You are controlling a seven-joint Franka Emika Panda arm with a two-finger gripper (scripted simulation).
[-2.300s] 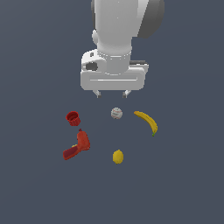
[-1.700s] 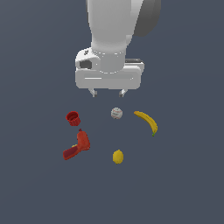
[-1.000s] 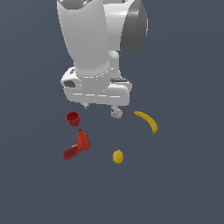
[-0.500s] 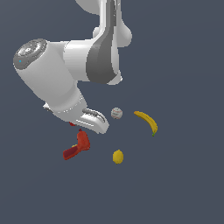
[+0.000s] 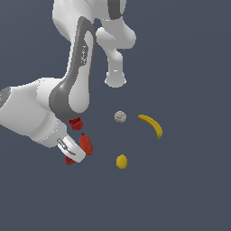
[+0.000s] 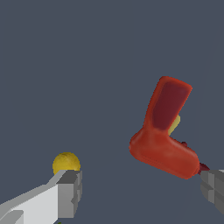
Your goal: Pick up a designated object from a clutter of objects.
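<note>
On flat dark grey floor (image 5: 189,189) (bare, featureless): red drill-like tool (image 6: 165,133).

The arm (image 5: 67,97) has swung from its upright stance above the clutter down and toward the exterior view's left, its bulk now low beside the drill (image 5: 85,144). The gripper (image 5: 72,150) (earlier hanging well above the ball (image 5: 120,117)) has dropped to the drill and hides part of it. The cup (image 5: 75,122), in plain sight before, now shows only partly behind the arm.
</note>
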